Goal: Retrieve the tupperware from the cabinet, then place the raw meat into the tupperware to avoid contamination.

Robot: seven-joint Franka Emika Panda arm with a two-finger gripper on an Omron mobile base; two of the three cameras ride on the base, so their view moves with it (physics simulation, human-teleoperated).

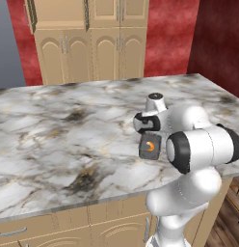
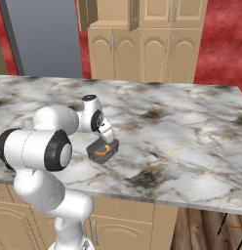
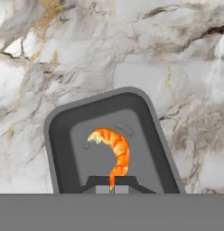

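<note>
Pressed together, the jaws of the gripper [image 3: 112, 189] are pinching the tail of the raw meat [image 3: 113, 149], an orange, glossy, curled crescent sitting at lower centre of the hand view. Behind, the cabinet [image 1: 90, 43] is showing smooth tan wood with arched panels at upper left. Veined grey-white marble is covering the counter [image 1: 59, 140]. A dark, matte, round-cornered tupperware [image 3: 64, 149] is apparently resting on it, ringing the shrimp.

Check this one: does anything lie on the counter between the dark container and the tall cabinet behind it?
No. From the dark container to the cabinet there is just bare marble counter, then its far edge; both base views show this.
</note>
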